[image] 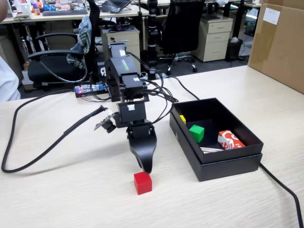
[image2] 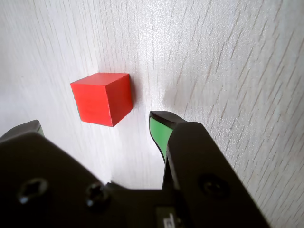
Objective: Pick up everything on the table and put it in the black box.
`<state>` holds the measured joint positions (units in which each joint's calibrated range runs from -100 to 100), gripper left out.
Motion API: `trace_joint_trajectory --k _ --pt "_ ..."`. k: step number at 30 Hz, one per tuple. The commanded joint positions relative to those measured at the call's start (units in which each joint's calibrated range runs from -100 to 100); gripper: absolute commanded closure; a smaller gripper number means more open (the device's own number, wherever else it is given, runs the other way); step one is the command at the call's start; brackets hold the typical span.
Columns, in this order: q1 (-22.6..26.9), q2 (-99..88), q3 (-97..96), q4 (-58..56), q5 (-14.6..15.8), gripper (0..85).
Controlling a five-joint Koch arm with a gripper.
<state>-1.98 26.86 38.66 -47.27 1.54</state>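
Bright, even light; soft shadows; both views sharp.

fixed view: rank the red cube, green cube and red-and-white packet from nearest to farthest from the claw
1. Small matte red cube: on the table, just below the claw.
2. Small green cube: inside the shallow black cardboard box, to the right.
3. Red-and-white printed packet: in the box, further right.
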Motion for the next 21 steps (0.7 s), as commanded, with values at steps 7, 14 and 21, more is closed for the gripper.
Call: trace_joint_trajectory --k 7,14,21 --pt "-0.15 4.18 8.85 1.35 -0.59 41.0" --pt "-0.1 6.13 9.57 1.35 -0.93 43.0" --pt "0.1 6.36 9.94 0.58 -1.22 56.8"
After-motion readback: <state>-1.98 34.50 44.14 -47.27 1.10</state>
